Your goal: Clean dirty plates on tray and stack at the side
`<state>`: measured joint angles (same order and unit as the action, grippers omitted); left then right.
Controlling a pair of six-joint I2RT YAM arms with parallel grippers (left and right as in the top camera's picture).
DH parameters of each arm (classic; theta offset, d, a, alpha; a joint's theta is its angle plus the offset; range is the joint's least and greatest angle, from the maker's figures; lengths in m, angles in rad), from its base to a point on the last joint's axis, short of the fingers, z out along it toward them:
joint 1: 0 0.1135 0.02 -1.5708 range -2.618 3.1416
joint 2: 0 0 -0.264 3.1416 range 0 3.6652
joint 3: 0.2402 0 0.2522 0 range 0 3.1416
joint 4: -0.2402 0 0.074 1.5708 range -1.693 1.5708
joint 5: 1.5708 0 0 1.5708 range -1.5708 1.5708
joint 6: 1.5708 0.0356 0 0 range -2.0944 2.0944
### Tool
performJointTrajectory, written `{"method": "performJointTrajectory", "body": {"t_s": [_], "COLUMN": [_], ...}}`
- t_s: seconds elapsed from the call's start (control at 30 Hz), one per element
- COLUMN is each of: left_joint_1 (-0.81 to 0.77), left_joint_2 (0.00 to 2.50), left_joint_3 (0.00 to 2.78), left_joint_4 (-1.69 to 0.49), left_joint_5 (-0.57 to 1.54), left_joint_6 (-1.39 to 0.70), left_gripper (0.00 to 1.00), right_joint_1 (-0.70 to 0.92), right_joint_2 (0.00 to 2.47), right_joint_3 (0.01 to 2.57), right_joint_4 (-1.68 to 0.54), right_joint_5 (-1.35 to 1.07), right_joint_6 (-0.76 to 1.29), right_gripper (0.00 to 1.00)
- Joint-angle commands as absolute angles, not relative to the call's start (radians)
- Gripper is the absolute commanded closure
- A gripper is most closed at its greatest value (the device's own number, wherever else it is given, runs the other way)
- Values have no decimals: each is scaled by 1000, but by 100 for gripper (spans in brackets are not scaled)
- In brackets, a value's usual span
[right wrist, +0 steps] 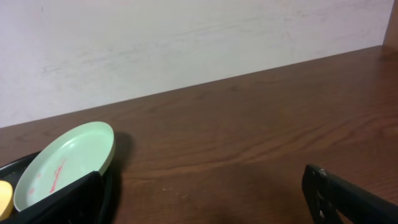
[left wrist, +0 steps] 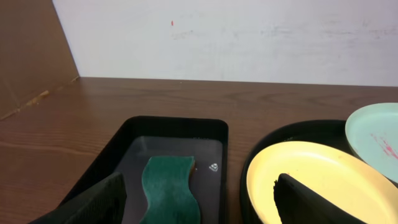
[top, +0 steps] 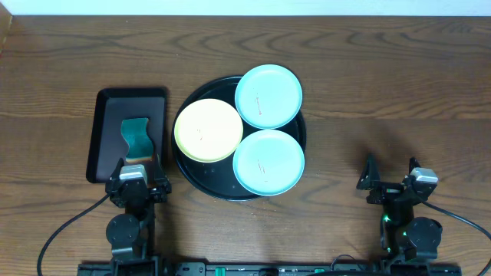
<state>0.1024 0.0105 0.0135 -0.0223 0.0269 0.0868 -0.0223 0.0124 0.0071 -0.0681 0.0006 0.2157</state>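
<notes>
The round black tray sits mid-table and carries three plates. The pale yellow plate is on its left, one aqua plate at the back right with red smears, another aqua plate at the front right. My left gripper is open and empty, near the front edge, left of the tray. My right gripper is open and empty, well right of the tray. The left wrist view shows the yellow plate and an aqua plate. The right wrist view shows an aqua plate.
A rectangular black tray lies left of the round tray, holding a green wavy sponge; both show in the left wrist view, tray and sponge. A white wall stands behind the brown wooden table.
</notes>
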Motion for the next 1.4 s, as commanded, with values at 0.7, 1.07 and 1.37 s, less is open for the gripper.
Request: {"method": "performJointTrajectory", "body": {"t_s": [0.7,1.07,1.37], "left_joint_1": [99,101,101], "left_joint_2": [6,65,355], "left_joint_3": [4,139,419], "left_joint_4": [-55,1,-42], "left_joint_5": [15,-62,-79], "left_joint_6": [104,100,101], "left_gripper": [23,23,23], "right_joint_1": [-31,-31,-31], "right_joint_2": [5,26,321], "right_joint_3": [6,94,393], "right_joint_4": [43,70,25], "right_joint_5": [119,62,-14], "right_joint_6": [196,58,-17], "right_gripper": [1,1,1]}}
